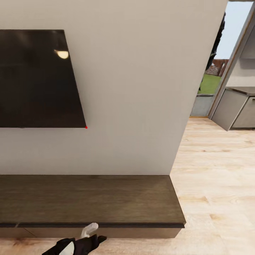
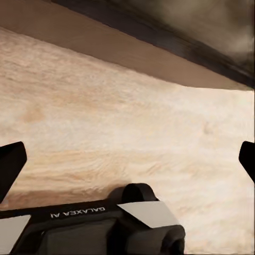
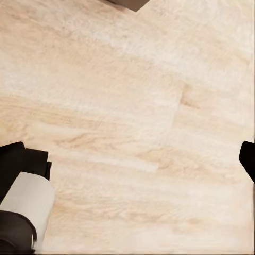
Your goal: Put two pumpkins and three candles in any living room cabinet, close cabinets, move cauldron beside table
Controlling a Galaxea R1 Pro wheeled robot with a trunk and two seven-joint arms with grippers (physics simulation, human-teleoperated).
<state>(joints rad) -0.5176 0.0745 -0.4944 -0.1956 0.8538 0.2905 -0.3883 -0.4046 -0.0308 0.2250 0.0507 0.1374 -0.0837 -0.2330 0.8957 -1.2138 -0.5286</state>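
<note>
Robot faces the closed cabinet [image 1: 88,198] below the wall television [image 1: 35,78] — both claws spread, empty — a drawer likely needs opening next.

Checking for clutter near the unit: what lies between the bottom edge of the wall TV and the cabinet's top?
Only bare pale wall lies between the TV and the cabinet top, in the head view.

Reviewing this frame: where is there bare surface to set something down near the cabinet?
The cabinet top is bare from the wall to its front edge, below the TV. The wood floor right of the cabinet's end is open toward the doorway. No crowded spot shows.
</note>
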